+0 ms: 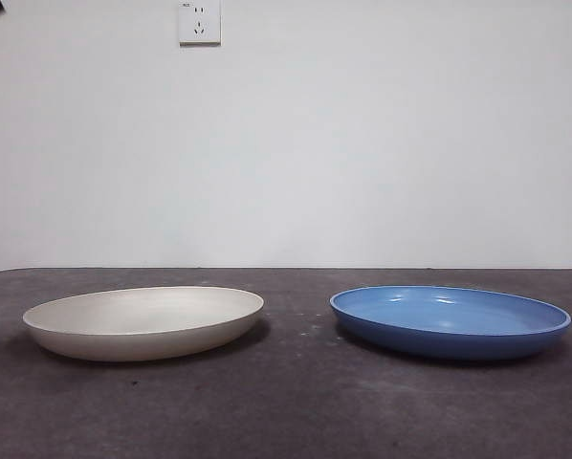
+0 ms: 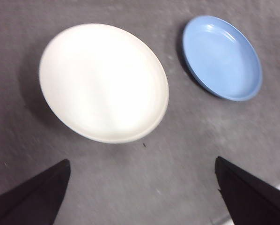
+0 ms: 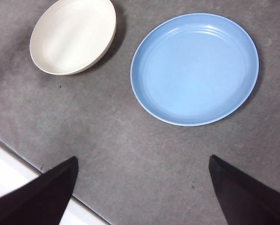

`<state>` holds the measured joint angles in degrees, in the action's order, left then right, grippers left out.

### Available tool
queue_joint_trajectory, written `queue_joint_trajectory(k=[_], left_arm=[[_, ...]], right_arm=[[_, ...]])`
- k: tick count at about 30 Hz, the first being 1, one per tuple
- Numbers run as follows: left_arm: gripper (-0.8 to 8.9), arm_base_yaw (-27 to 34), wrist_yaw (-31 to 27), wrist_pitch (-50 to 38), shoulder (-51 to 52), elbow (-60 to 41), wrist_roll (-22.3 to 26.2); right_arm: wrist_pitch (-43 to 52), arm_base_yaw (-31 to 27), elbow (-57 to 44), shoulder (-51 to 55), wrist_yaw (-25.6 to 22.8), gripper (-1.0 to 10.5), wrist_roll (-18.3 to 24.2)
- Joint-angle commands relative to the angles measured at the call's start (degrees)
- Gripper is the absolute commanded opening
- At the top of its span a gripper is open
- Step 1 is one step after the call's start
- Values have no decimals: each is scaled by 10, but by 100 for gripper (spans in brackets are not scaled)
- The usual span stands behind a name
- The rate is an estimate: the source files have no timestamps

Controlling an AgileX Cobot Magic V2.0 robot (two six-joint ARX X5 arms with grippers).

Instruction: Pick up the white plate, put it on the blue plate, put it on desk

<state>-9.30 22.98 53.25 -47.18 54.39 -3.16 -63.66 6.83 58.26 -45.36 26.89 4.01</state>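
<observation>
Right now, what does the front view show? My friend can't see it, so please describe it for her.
Two empty plates sit apart on a dark grey desk: a white plate on the left and a blue plate on the right. Behind them is a plain white wall with a power socket near the top, and no gripper is touching either plate.

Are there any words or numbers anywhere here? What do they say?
Wall socket: a tiny dark mark at its top corner, too small to read.
White plate: no writing.
Blue plate: no writing.
Desk: no writing.
</observation>
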Motion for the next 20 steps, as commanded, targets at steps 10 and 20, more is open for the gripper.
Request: queue_joint_trajectory(k=[10, 20], left_arm=[[499, -2, -73, -140, -168, 19, -40], [498, -2, -123, -197, -339, 61, -35]], right_arm=[[6, 2, 12, -2, 2, 448, -6], [6, 2, 12, -2, 2, 448, -6]])
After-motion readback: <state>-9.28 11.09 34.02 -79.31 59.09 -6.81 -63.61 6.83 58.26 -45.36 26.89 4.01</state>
